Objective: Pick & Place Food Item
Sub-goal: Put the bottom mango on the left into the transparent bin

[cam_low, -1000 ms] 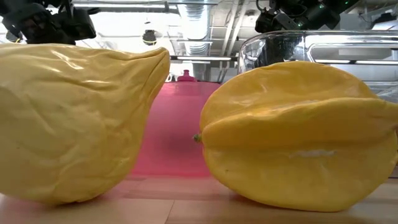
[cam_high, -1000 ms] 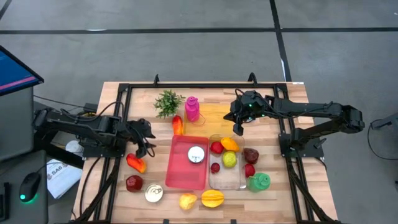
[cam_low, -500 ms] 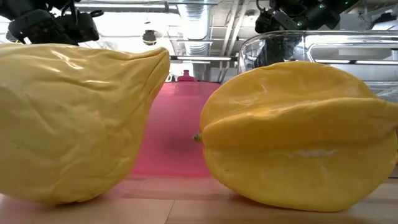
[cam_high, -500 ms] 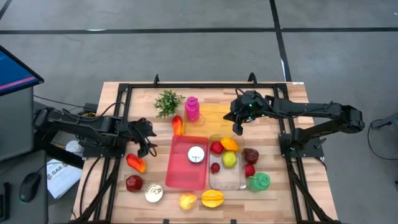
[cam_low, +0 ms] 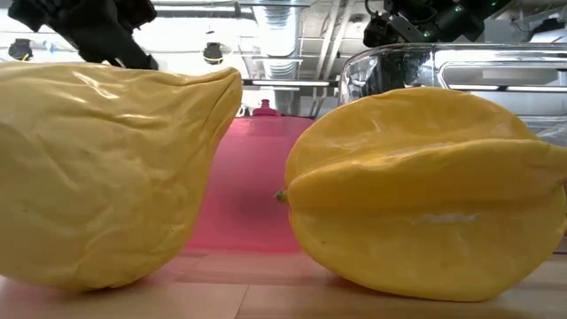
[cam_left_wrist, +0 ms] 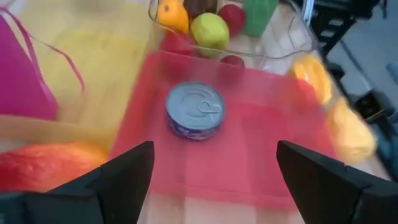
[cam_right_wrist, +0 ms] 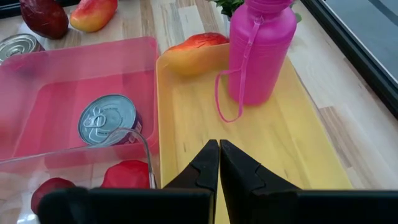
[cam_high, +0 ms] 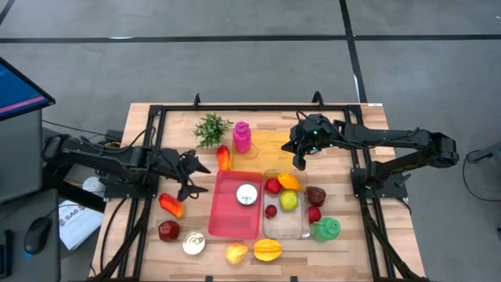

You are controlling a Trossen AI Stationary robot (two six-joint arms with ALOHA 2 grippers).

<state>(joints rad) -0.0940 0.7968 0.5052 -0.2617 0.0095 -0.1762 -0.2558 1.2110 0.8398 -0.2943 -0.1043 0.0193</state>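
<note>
My left gripper hovers open just left of the red tray, with nothing between its fingers. A tin can stands in that tray ahead of it. A red-orange fruit lies on the table near the left gripper. My right gripper hangs shut and empty above the yellow tray, beside the pink bottle. A clear container right of the red tray holds several fruits.
A mango-like fruit lies by the yellow tray's left edge. At the near edge lie a dark red fruit, a second can, a yellow fruit and a starfruit. A green item and a plant stand nearby.
My left gripper has moved toward the table's right, toward the red tray, rising a little and tipping its fingers upward. Its fingers have spread wider apart. The red-orange fruit stays where it was on the table.
</note>
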